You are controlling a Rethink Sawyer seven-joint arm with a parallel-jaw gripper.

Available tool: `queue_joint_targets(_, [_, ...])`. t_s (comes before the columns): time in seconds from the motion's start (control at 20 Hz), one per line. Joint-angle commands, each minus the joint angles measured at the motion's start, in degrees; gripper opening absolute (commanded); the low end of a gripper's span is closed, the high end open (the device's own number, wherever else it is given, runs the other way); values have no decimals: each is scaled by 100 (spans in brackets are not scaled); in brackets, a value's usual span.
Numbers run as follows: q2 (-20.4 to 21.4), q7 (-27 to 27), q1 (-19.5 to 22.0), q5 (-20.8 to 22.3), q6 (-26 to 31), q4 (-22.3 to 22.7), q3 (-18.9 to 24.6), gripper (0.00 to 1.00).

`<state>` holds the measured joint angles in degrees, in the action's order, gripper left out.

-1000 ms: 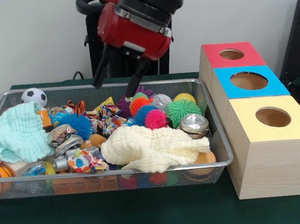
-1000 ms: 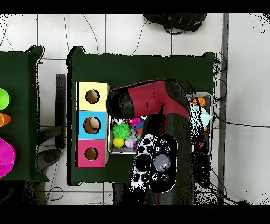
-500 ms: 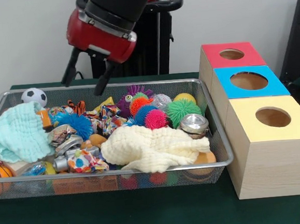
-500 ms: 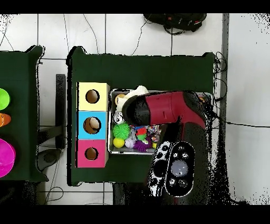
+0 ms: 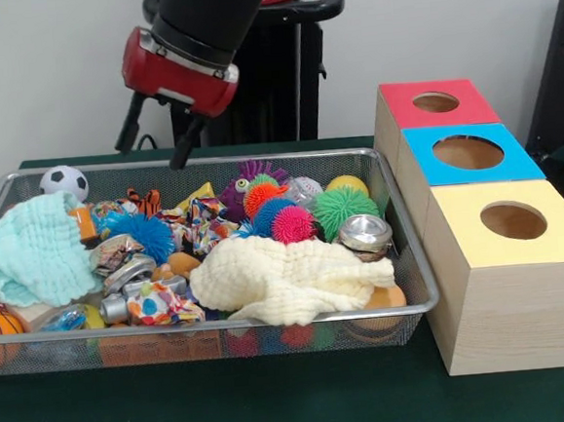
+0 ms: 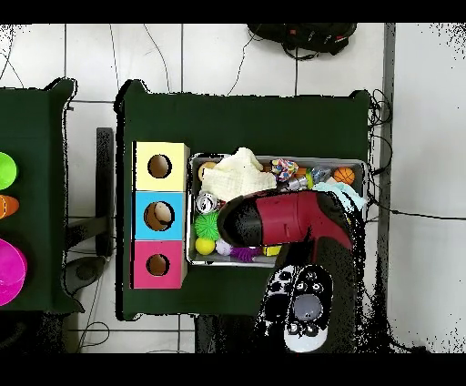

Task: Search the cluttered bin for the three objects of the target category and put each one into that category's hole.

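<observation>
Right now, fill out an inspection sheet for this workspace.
Surface: table under a dark green cloth.
Job's things: wire mesh bin packed full; beside it stand three wooden boxes with round holes, topped red, blue and yellow.
Clutter: cream cloth, mint cloth, spiky balls in green, pink and blue, a small soccer ball, a metal tin.
Claw: claw open, empty, above the bin's far edge.
Cables: black cables on the floor.
Surroundings: white tiled floor; bright containers on a neighbouring table.
</observation>
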<state>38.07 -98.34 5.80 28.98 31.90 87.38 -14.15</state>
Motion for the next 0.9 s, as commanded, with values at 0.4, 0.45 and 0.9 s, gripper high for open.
queue_joint_targets(0.4, [-975, -1886, -109, -610, -2249, 1353, -55, 100])
queue_joint_targets(0.45, [-1031, -1783, -13, -635, -2285, 1268, 12, 100])
queue_joint_targets(0.9, [-1370, -1318, 190, -1120, -1496, 440, 226, 100])
